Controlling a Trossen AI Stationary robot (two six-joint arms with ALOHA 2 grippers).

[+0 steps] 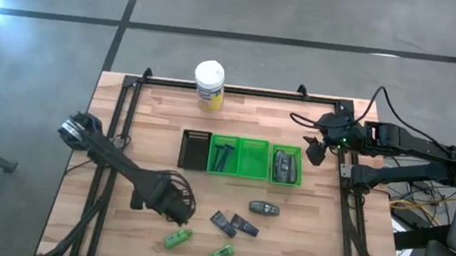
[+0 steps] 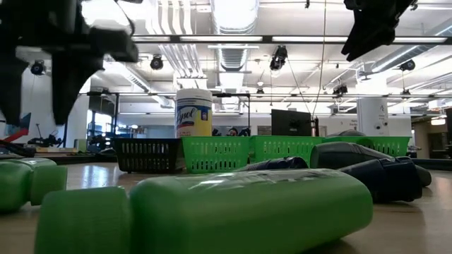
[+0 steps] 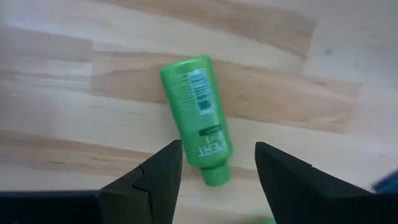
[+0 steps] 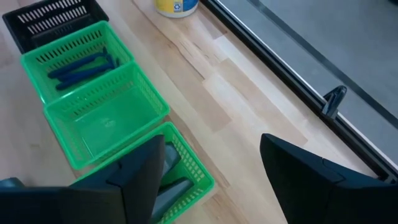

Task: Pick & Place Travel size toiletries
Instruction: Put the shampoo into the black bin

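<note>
A green bottle [image 3: 196, 115] lies on its side on the wooden table, near the front edge [image 1: 178, 239]. My left gripper [image 3: 217, 168] hovers open above it, pointing down, with a finger on either side of the cap end and touching nothing. A second green bottle [image 1: 220, 254], two dark packets [image 1: 232, 224] and a grey tube [image 1: 264, 207] lie loose nearby. Blue razors [image 4: 81, 67] lie in one green bin and grey tubes [image 4: 174, 180] in another. My right gripper [image 1: 312, 148] waits open, raised beside the bins' right end.
A black bin [image 1: 195, 150] and three green bins [image 1: 252, 158] stand in a row at mid-table. A yellow jar with a white lid [image 1: 209, 85] stands at the far edge. A black rail frame [image 1: 241, 89] runs round the table.
</note>
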